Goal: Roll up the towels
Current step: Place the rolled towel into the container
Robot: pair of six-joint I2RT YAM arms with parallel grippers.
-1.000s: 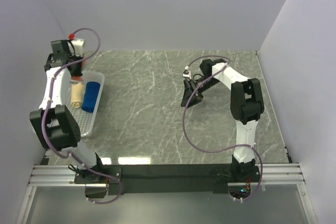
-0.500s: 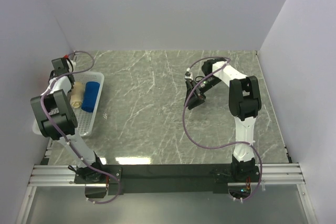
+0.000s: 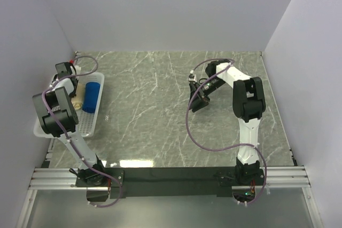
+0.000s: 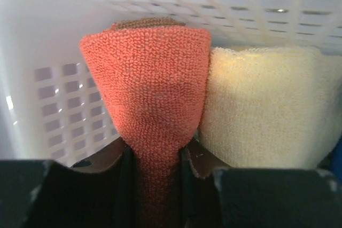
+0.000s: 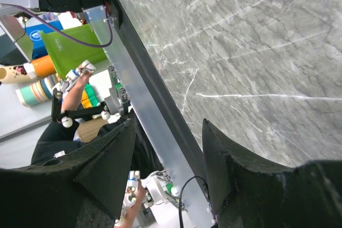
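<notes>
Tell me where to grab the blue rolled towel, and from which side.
Grip the blue towel across the middle of its roll, coming down from above. It lies on its side in the basket, the beige towel close on one flank and the basket wall near the other, so the top looks like the only open approach.

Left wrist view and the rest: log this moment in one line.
left gripper: shut on orange towel | place: in basket, beside beige towel | right gripper: open, empty, over table
</notes>
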